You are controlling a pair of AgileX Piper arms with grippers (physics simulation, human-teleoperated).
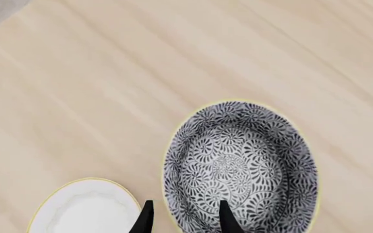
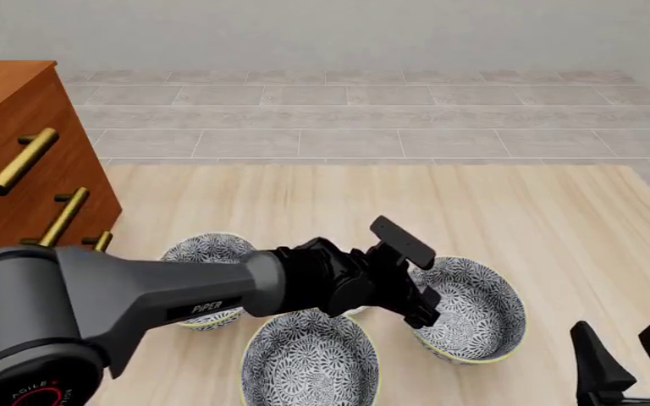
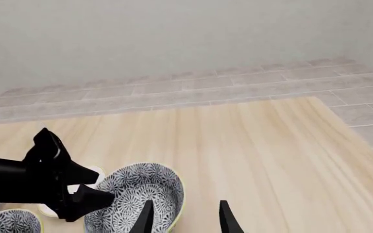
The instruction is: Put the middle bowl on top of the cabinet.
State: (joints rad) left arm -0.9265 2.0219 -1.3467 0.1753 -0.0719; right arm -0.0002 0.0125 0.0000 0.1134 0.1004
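Middle bowl: the middle bowl (image 2: 308, 359) stood upright on the table (image 2: 302, 194), nearest the arms' side. A matching left bowl (image 2: 204, 251) and right bowl (image 2: 469, 306) sat farther back on either flank.
Handling: it looked like glazed ceramic, so stiff, fairly heavy, slick and liable to chip. It would probably need a firm pinch and a gentle set-down.
Where to hold: the thin upright wall at the rim, one finger inside and one outside. The round body looked too wide to span.
Left tool: the left tool (image 2: 425, 315) was spread open and held nothing. In its wrist view, one finger (image 1: 228, 218) showed over the inside of the right bowl (image 1: 238, 167) and the other outside that bowl's rim. I could not tell whether either touched. Judged by the row, this was not the middle bowl.
Right tool: the right tool (image 2: 630, 355) was open and empty, low at the near right of the table, well apart from the bowls.
Crowding: a white dish (image 1: 83, 206) lay just beside the right bowl, and the three bowls sat close together. A straight upward lift seemed safest.
Cabinet: the cabinet (image 2: 20, 144) stood at the far left, its top well above the bowls and its brass handles (image 2: 14, 161) jutting toward them.
Open room: bare table stretched beyond and to the right, while the left arm lay across the left bowl.
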